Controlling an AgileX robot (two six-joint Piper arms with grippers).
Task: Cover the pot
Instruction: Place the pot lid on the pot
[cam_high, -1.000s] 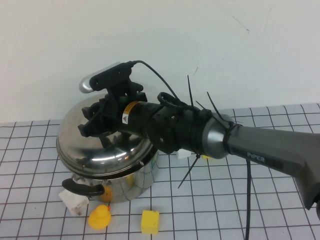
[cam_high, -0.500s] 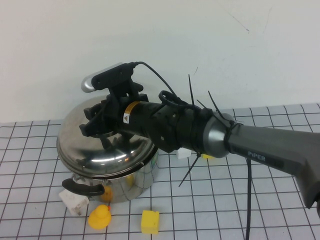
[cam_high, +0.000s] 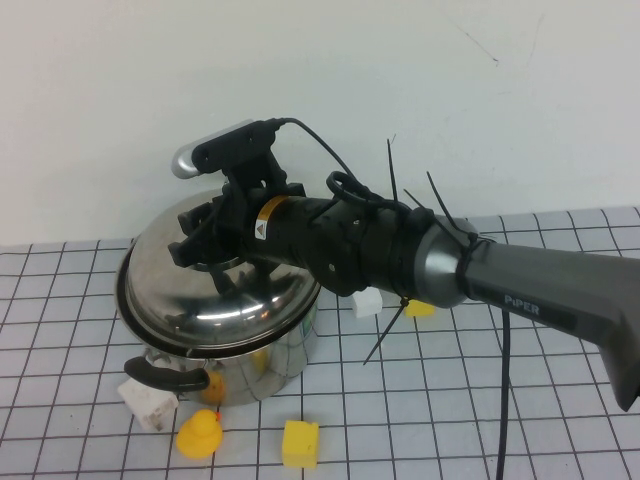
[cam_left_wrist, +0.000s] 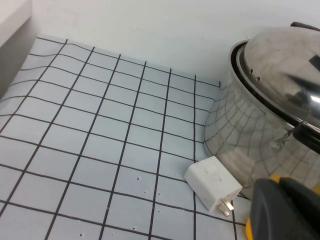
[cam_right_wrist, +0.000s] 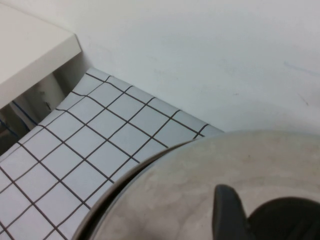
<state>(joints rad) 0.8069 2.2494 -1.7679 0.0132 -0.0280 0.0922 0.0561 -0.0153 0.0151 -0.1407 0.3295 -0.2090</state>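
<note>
A large shiny steel pot (cam_high: 262, 365) stands toward the left of a white tabletop (cam_high: 480, 400) ruled with a black grid. One black side handle (cam_high: 165, 377) juts toward the near edge. A domed steel lid (cam_high: 215, 290) sits over its mouth, tilted, shifted right, with the pot's left rim bare and a dark gap showing beside it in the left wrist view, so the pot is not yet properly covered.

The right arm reaches in from the right, stretched across to the lid's crown. The right gripper (cam_high: 215, 245) is over the centre of the dome, where the lid's knob would be. Its black fingers appear closed around that knob, though the knob itself is hidden by them. Holding the lid at its centre would let it hang level and settle onto the rim. Compared with a second ago, the gripper and wrist camera have moved a little sideways and the lid has shifted slightly right.

The left gripper is visible only in the left wrist view. Its camera looks at the pot's side from well above the tabletop, suggesting that arm is parked.

Beside the pot lie a white plug adapter (cam_left_wrist: 214, 189), a yellow rubber duck (cam_high: 199, 434), a yellow block (cam_high: 300, 443) and a white block (cam_high: 367, 302).
</note>
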